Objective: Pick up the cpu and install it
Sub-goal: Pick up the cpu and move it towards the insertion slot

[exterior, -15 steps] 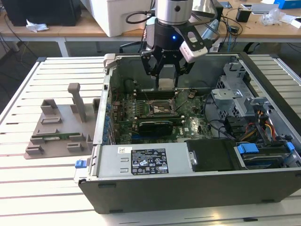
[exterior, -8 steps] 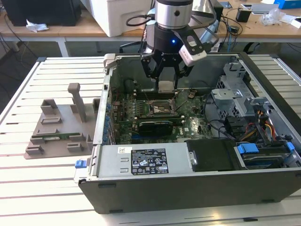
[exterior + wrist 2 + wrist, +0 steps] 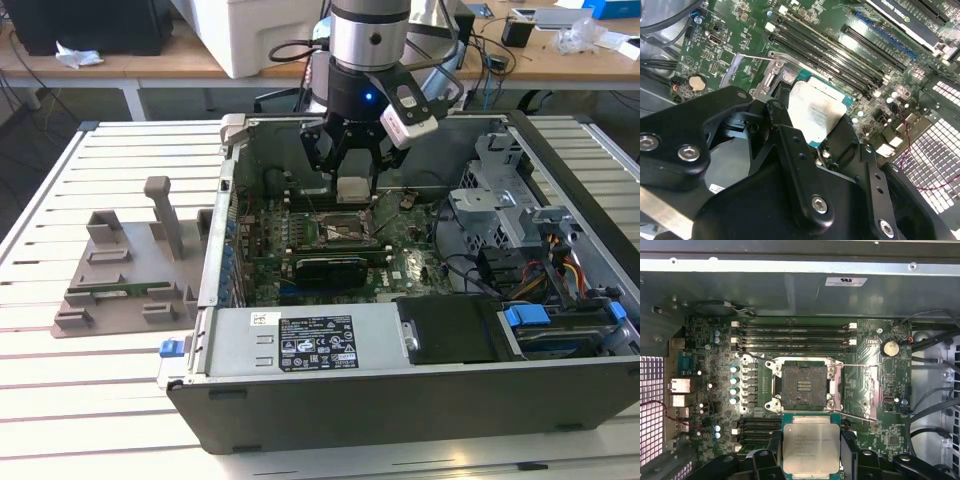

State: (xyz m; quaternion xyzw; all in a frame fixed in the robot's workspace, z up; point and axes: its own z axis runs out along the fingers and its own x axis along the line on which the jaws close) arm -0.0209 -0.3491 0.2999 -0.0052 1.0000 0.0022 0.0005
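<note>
Gripper (image 3: 354, 185) pinches the cpu (image 3: 353, 189) over the open computer case (image 3: 400, 410) on a white slatted table (image 3: 100, 400).
Inside the steel case lies the green motherboard (image 3: 870, 340), with a long black expansion card (image 3: 330, 268) across it. The bare square socket (image 3: 801, 385) sits open, ringed by a metal frame. The flat silver-grey cpu (image 3: 811, 447) hangs clear of the board near the socket, clamped between black fingers (image 3: 847, 452). In the second wrist view the gripper's black links hide one corner of the chip (image 3: 817, 112).
</note>
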